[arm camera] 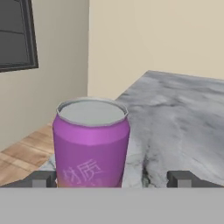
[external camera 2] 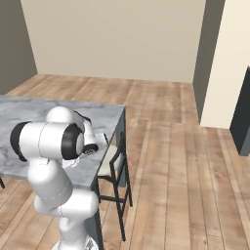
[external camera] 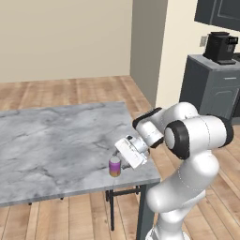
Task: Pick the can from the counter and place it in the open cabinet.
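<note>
Here, in the left base view, the can (external camera: pixel 115 166) stood upright near the counter's (external camera: pixel 56 140) front right corner, the gripper (external camera: pixel 123 159) just beside it. In the hand view the can (arm camera: pixel 91 143) sat between spread fingertips (arm camera: pixel 180 178) — untouched.

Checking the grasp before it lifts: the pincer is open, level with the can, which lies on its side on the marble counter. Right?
Not quite. The can stands upright on the counter, as the hand view shows. The pincer is open, level with it.
</note>
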You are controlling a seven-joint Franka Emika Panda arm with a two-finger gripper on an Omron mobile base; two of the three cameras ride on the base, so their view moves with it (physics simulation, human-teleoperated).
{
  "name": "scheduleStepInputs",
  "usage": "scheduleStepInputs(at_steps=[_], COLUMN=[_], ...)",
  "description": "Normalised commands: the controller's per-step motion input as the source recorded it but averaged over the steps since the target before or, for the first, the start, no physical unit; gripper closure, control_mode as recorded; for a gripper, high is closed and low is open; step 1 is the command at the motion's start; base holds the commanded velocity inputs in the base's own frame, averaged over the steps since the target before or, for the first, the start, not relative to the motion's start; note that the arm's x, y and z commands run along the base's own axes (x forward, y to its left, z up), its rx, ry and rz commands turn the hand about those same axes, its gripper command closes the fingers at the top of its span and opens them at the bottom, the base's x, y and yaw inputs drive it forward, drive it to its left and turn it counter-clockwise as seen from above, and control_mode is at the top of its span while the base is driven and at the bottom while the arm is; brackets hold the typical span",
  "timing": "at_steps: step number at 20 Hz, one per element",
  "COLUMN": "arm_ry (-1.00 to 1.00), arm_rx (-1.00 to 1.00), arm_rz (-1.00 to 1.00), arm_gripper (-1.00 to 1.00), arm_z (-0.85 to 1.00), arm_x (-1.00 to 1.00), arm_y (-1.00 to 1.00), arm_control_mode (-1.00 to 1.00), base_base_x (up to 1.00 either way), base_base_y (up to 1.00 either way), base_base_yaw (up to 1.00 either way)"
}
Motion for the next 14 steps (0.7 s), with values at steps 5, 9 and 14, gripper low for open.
scheduleStepInputs(at_steps=[5, 9, 14], arm_ry=[0.0, 0.01, 0.03], arm_rx=[0.0, 0.01, 0.0], arm_rz=[0.0, 0.0, 0.0], arm_gripper=[-1.0, -1.0, -1.0], arm_z=[-0.06, -0.11, -0.18], arm_x=[0.0, 0.0, 0.0], arm_y=[0.19, 0.19, 0.2], arm_control_mode=[-1.0, -1.0, -1.0], base_base_x=[0.0, 0.0, 0.0], base_base_y=[0.0, 0.0, 0.0], base_base_yaw=[0.0, 0.0, 0.0])
